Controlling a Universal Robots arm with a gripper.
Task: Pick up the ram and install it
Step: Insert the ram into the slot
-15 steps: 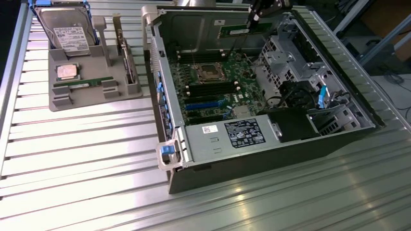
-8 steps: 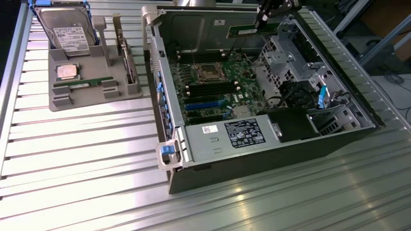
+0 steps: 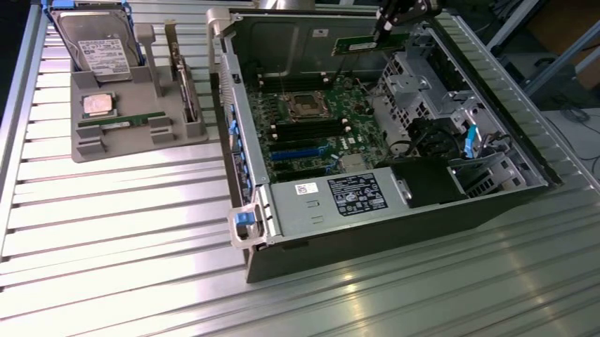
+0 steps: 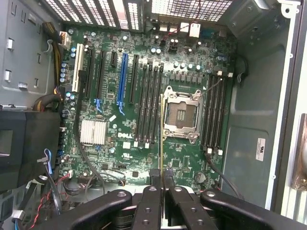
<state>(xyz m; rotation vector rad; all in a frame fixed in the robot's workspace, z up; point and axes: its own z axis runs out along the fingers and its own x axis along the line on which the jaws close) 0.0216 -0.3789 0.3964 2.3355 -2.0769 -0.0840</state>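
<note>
Pinching ram between fingers | exterior view: 1 twin stick on tray | wrist view: empty socket

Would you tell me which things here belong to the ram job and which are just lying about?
Job: ram held in gripper; memory slots.
Lying about: hard drive, processor chip, second ram stick, expansion card, grey tray.
</note>
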